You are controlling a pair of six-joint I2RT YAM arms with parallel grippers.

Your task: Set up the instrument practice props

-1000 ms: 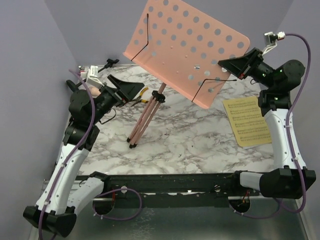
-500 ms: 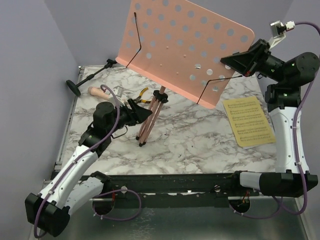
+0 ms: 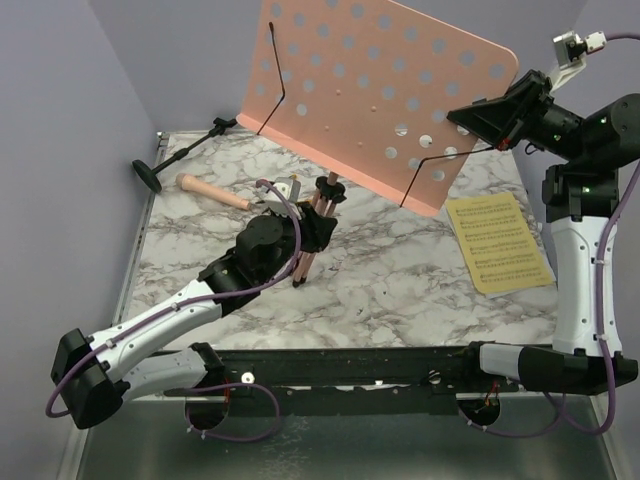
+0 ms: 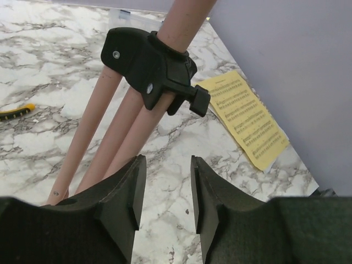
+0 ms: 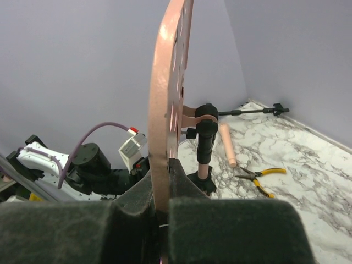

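Left jaws are open partway with nothing in them. They're parked low at the legs point(image 4: 110, 137) of the stand point(image 3: 322, 190), just under the black hub point(image 4: 154, 63). The legs run past the outside of one finger, not between the two. Right jaws are clamped on the edge of the pink desk point(image 3: 380, 90), and that grip looks like the only thing keeping the stand up.

What's new: a second ago our left arm was higher up and a little further left. Now it's come down and is right up against the legs. The desk has also come up higher and drifted right, the feet have shuffled along with it, and the pole slants a lot less.

We read that as the stand being the job in hand. The three legs are bunched together, so it probably can't stand alone until they're spread.

Everything else is waiting:
- The mic point(image 3: 215, 192) lies on the bench point(image 3: 400, 290).
- The mic stand point(image 3: 185, 150) is on its side at the back left.
- The sheets point(image 3: 500, 243) are flat on the right.
- The pliers point(image 5: 258, 176) are near the legs.
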